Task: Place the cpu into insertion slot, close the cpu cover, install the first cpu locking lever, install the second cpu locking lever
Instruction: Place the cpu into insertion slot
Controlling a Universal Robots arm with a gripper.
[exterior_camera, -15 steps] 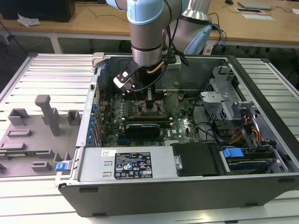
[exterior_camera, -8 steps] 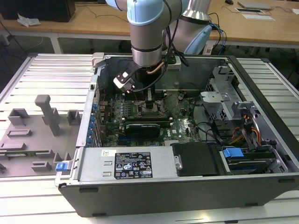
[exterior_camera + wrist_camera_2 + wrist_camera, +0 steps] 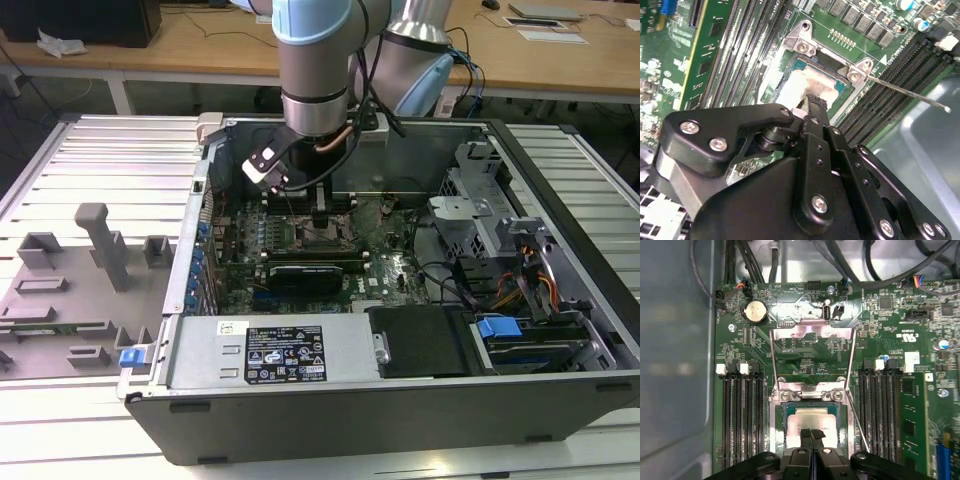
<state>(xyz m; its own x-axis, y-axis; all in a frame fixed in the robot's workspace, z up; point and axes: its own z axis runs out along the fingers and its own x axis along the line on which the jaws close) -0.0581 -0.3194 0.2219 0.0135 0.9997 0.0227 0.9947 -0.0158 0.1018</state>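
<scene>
1. In the exterior view, the gripper [image 3: 319,212] reaches down into the open computer case [image 3: 400,420]. It hangs directly over the socket [image 3: 320,238] on the green board.
2. In the second wrist view, the jaws are clenched together with nothing between them. The gripper [image 3: 813,101] has its tip at the pale top of the chip [image 3: 800,80], which lies inside the silver rim of the socket [image 3: 805,40]. Whether the tip touches the chip or hovers just above it, I cannot tell. A thin lever [image 3: 905,92] juts out free beside the socket.
3. In the first wrist view, the chip [image 3: 812,417] looks level and square in the socket [image 3: 810,396]. The cover [image 3: 812,331] is swung open, away from the chip. The gripper [image 3: 811,433] sits over the chip's near edge. The placing step seems nearly done. To finish it well, any touch should be light and straight down with no sideways drag, and every edge should sit inside the rim.
</scene>
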